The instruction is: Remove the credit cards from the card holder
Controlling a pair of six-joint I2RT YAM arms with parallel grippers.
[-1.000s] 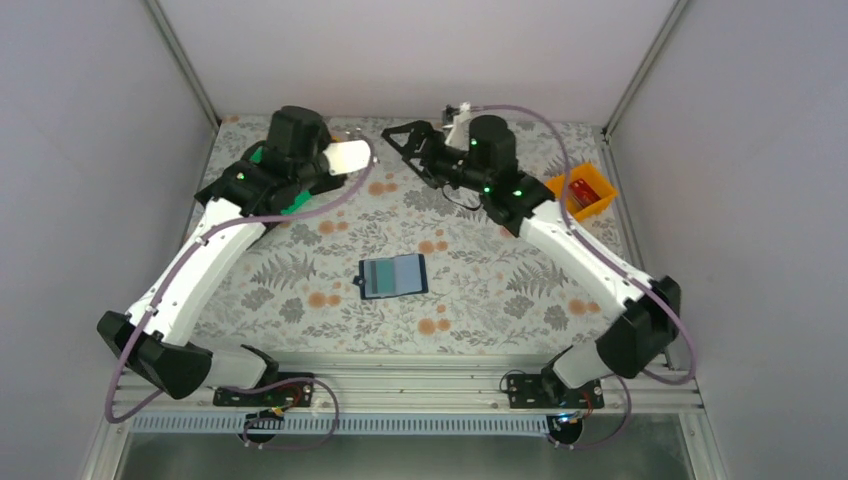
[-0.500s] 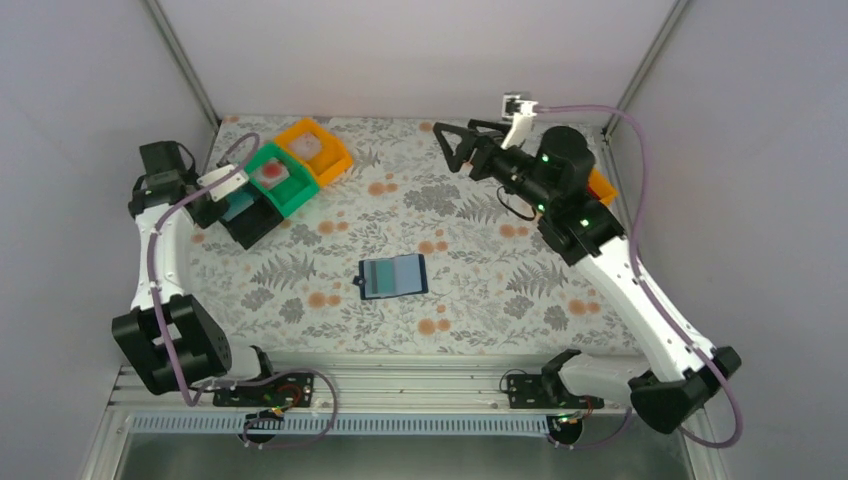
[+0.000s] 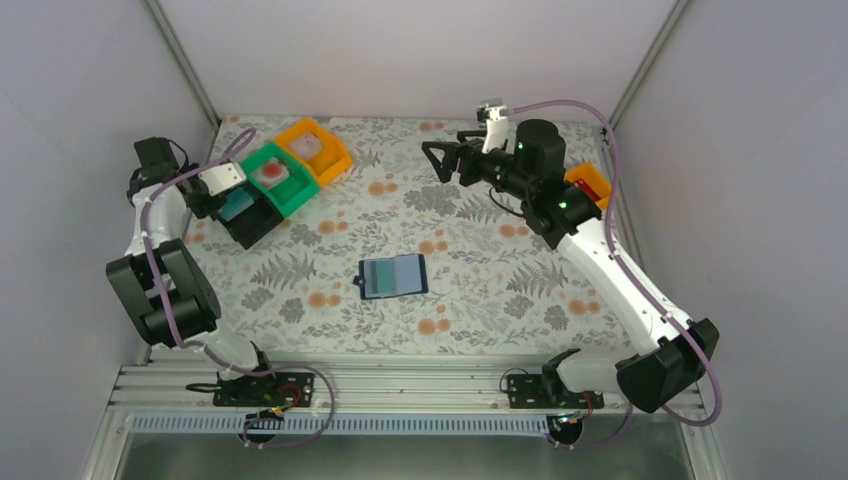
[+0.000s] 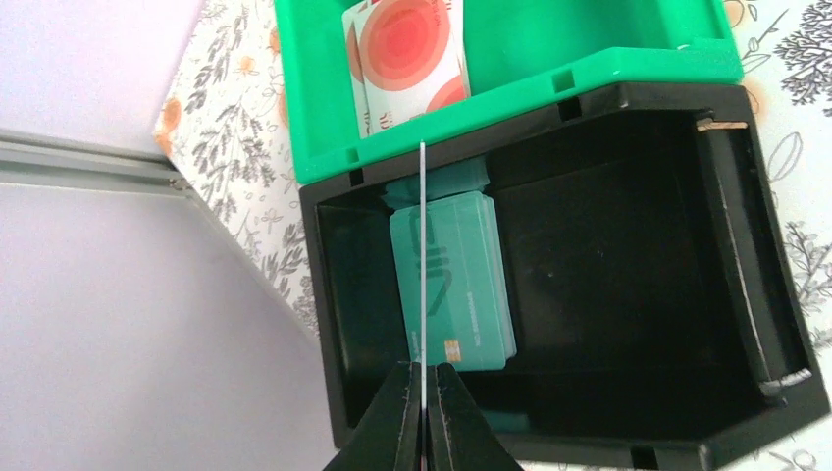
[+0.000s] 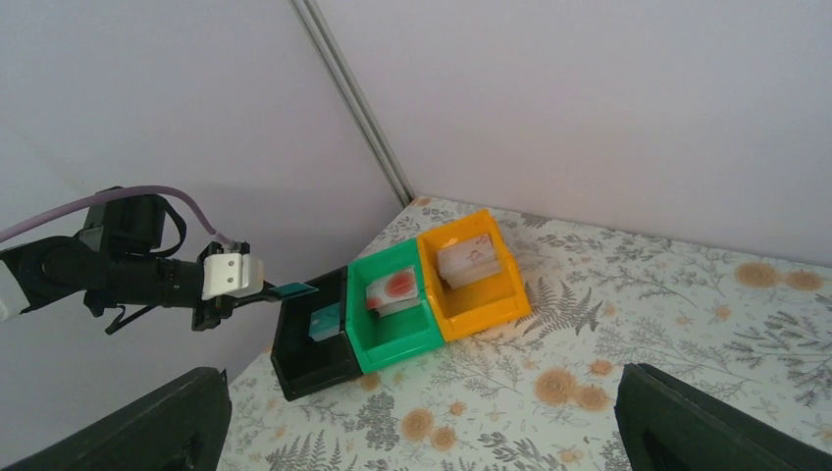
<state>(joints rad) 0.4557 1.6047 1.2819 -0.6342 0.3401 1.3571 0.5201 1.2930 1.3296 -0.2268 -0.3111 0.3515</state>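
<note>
My left pincer (image 4: 422, 397) is pinched tight on a thin card (image 4: 422, 255). My left wrist camera sees this card edge-on, as a white line going up to 12 o'clock over the black bin (image 4: 608, 245). A teal card (image 4: 456, 285) lies flat in that bin. The green bin (image 4: 608, 39), at 12 o'clock, has red-spotted cards (image 4: 407, 49) in it. Only my right wrist camera shows the thin card's teal face. My right pincer (image 3: 437, 163) gapes wide with nothing in it. Only the top camera sees the card holder (image 3: 393, 276). It lies open and flat mid-table, at 4 o'clock from the bins, well apart from both pincers.
</note>
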